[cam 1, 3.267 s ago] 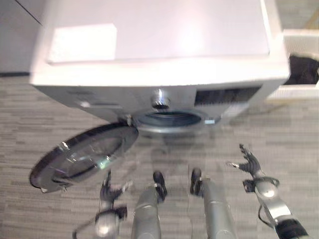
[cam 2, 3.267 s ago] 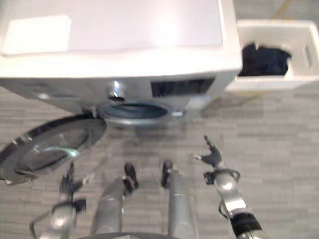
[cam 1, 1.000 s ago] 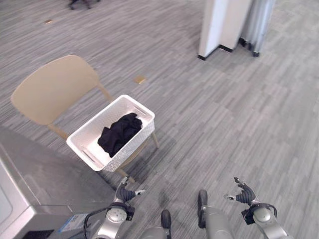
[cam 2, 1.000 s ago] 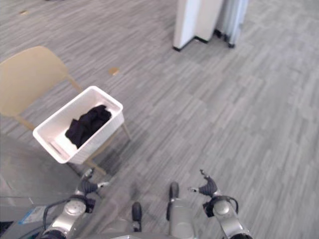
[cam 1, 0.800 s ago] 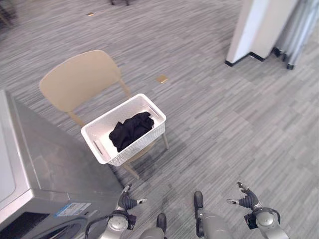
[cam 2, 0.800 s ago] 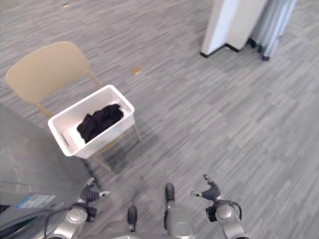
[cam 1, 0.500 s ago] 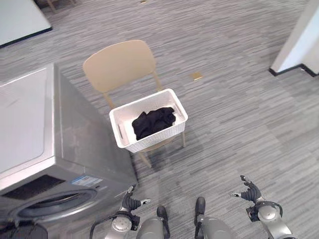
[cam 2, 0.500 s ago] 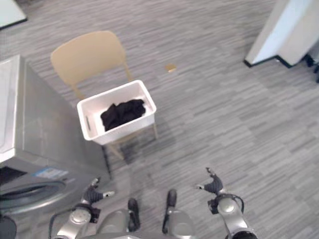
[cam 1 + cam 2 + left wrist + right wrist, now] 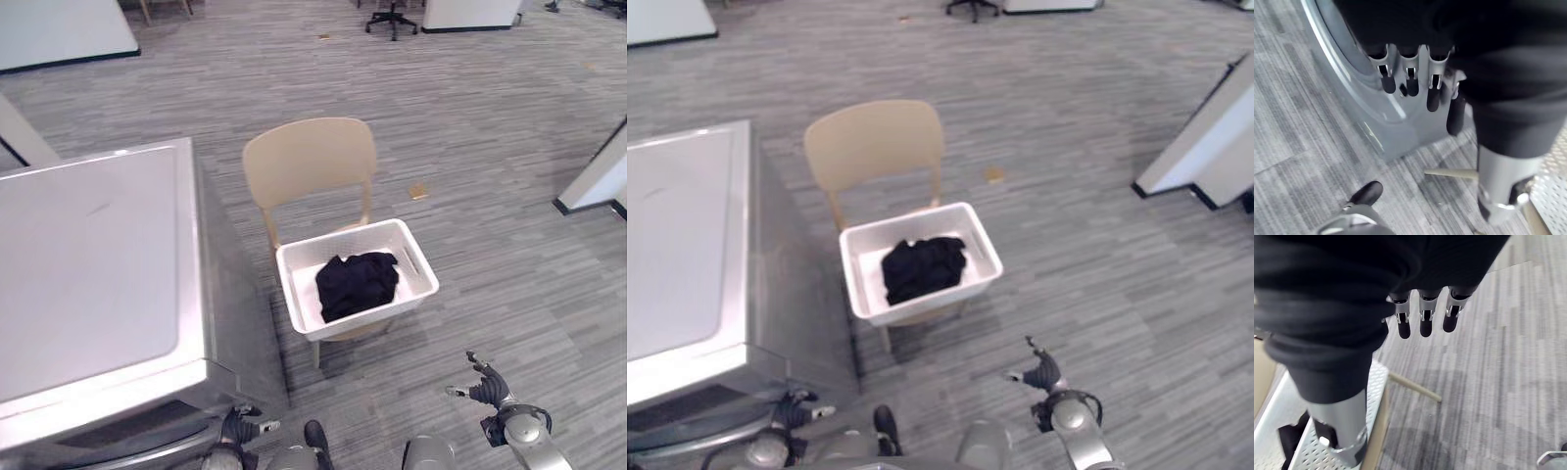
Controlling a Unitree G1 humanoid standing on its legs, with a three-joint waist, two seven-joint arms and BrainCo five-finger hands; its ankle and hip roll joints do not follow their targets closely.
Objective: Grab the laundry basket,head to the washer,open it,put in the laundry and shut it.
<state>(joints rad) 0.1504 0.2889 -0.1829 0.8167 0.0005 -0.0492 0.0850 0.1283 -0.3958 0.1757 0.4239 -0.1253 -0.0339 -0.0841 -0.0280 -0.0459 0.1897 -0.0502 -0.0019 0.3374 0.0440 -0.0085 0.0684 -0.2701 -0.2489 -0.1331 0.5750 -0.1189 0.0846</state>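
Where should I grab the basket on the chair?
Probably by the slot handles in the two short end walls of the basket, one hand at each. It sits level on the chair with the clothes inside, and the chair back blocks the far side, so come from the near side.

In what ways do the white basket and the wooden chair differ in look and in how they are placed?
The white basket is a low open box holding dark laundry; the chair is tan, with a rounded upright back and thin legs. The basket rests on the chair's seat, while the chair stands on the grey floor. Both stand beside the washer, and neither hand touches them.
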